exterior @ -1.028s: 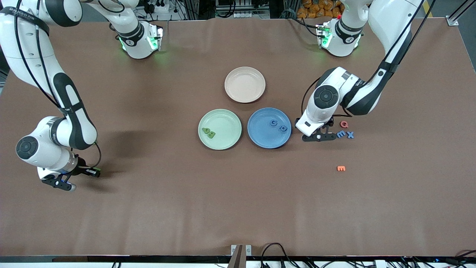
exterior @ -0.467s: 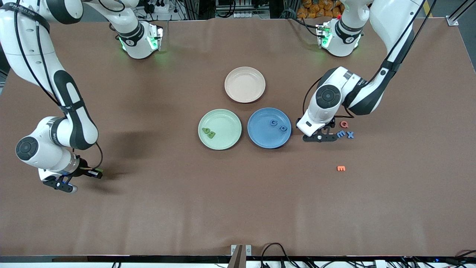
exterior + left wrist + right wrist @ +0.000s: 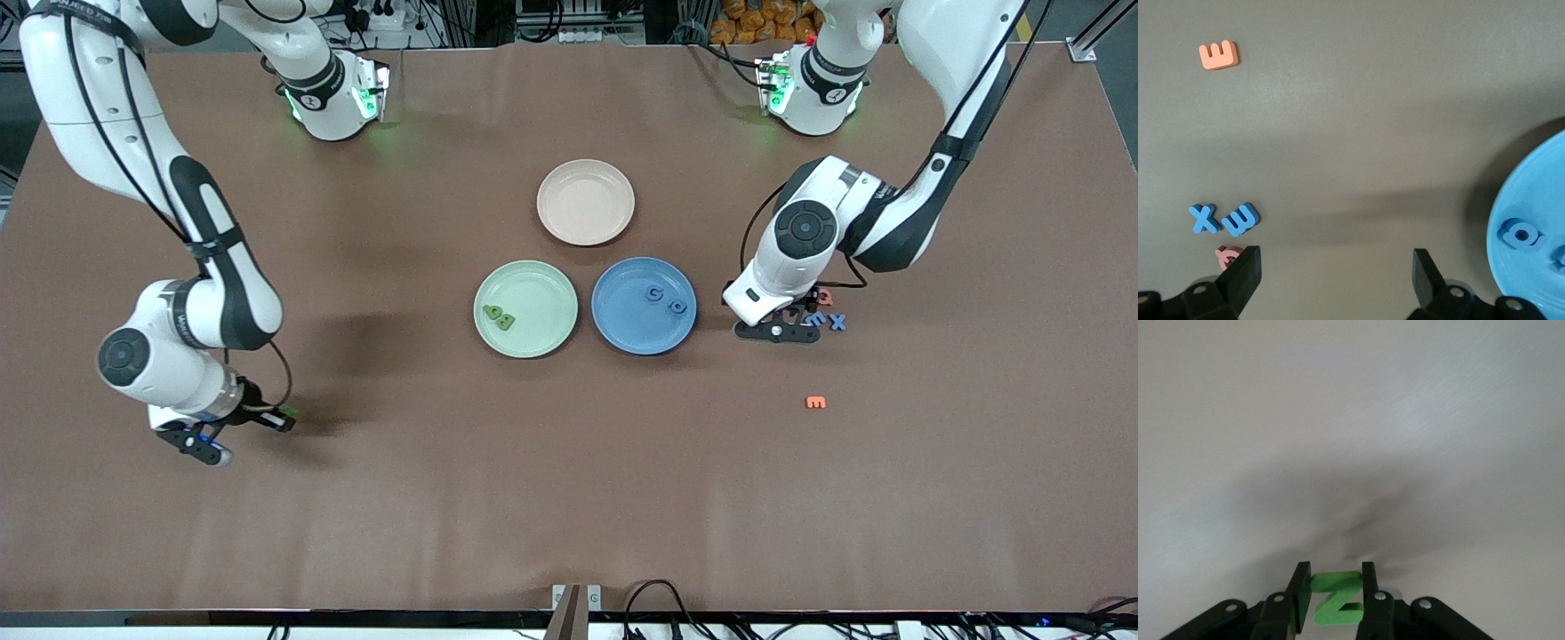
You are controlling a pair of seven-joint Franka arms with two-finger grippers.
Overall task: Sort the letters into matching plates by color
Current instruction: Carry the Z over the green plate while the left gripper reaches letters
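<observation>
My right gripper [image 3: 197, 442] hangs over bare table toward the right arm's end, shut on a green letter Z [image 3: 1338, 597] that sits upright between its fingers. The left gripper [image 3: 775, 329] is well above the table between the blue plate [image 3: 622, 333] and two loose blue letters [image 3: 815, 319], jaws wide open and empty [image 3: 1335, 263]. A blue X [image 3: 1203, 218] lies beside the other blue letter [image 3: 1240, 219]. The blue plate holds two blue letters [image 3: 667, 300]. Two green letters [image 3: 500, 316] lie in the green plate [image 3: 542, 284].
A red letter [image 3: 825, 298] lies by the blue pair, partly covered by the left hand. An orange letter [image 3: 815, 403] sits alone, nearer the front camera. The beige-pink plate [image 3: 586, 202] stands empty, farther from the camera than the other two plates.
The right arm has carried the green Z toward the plates. The left gripper has slid closer to the loose blue letters and now covers part of the red one.
</observation>
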